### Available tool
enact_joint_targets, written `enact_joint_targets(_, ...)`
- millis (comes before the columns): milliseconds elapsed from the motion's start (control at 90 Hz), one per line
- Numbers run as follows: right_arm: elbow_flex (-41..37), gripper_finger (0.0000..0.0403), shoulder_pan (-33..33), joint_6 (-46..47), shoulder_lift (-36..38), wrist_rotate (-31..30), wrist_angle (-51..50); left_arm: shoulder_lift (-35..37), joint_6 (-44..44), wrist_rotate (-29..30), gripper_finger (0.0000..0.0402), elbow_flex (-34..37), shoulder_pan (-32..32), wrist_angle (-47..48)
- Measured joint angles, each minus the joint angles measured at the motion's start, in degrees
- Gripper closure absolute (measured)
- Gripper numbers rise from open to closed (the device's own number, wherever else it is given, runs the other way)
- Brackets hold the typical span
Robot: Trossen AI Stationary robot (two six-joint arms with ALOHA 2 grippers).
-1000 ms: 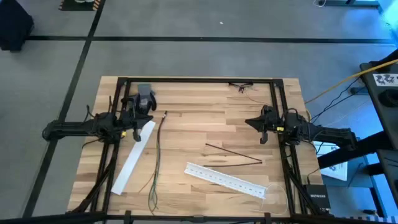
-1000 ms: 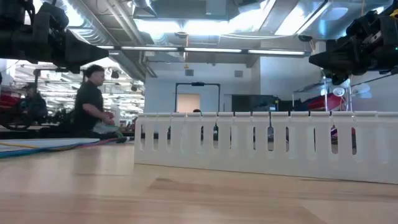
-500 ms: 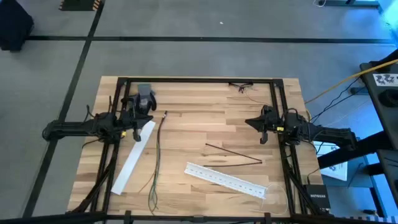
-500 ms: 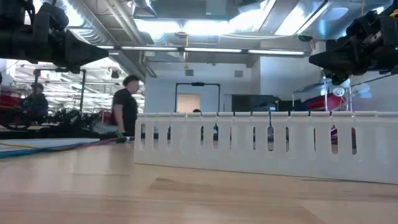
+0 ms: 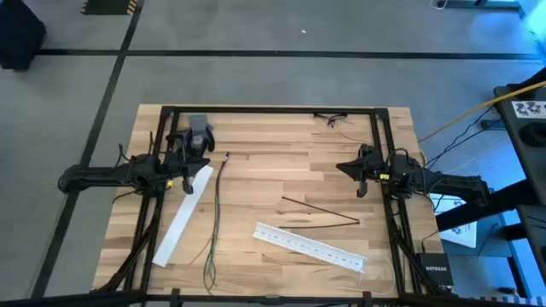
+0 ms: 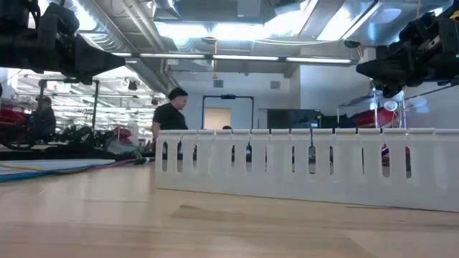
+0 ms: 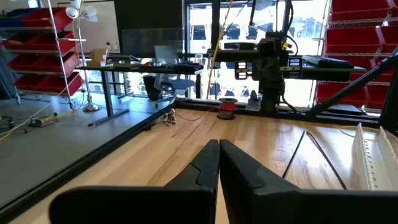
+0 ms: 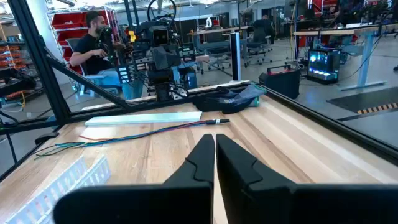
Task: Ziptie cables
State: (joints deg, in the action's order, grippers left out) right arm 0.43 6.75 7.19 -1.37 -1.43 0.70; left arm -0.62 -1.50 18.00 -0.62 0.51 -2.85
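The cables (image 5: 217,211) lie loose on the left half of the wooden table, running from far to near, with splayed ends at the near edge (image 5: 209,277). The right wrist view shows the cables (image 8: 143,133) stretched across the boards. My left gripper (image 5: 201,159) hovers shut just left of their far end, its fingers closed together (image 7: 219,148). Over the right side of the table, my right gripper (image 5: 341,167) hangs shut (image 8: 214,138), far from the cables. Neither gripper touches anything.
Two thin black strips (image 5: 320,213) lie right of centre. A white perforated strip (image 5: 311,246) lies near the front edge and fills the low view (image 6: 308,168). A plain white strip (image 5: 182,215) lies left of the cables. A dark grey bag (image 5: 198,133) sits far left.
Neither arm has moved. A person in the room beyond the table has walked toward the right of the low view.
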Motion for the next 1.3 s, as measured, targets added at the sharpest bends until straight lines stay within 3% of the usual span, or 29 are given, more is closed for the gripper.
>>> enact_joint_targets(278,0.00,0.0393,0.01,0.15,0.00,-0.42,0.85,0.00,-0.95,0.00,0.0396,0.00,0.00,-0.01)
enact_joint_targets(444,0.00,0.0393,0.00,8.93,0.02,-0.04,2.75,0.00,3.96,0.00,0.0396,0.00,0.02,0.00)
enact_joint_targets(700,0.00,0.0393,0.01,12.24,0.02,-0.02,1.69,0.00,6.30,0.01,0.0396,0.00,0.01,0.00)
enact_joint_targets(1011,0.00,0.0393,0.01,8.82,0.02,-3.05,2.35,-0.60,8.14,1.86,0.0396,-1.85,0.00,-3.81)
enact_joint_targets(1144,0.00,0.0393,0.01,8.53,0.01,-4.58,1.99,-5.93,9.46,4.03,0.0398,-6.04,0.02,-3.83)
enact_joint_targets(1300,0.00,0.0393,0.01,6.94,0.01,-4.59,2.31,-18.24,9.53,4.85,0.0401,-12.65,0.02,-3.74)
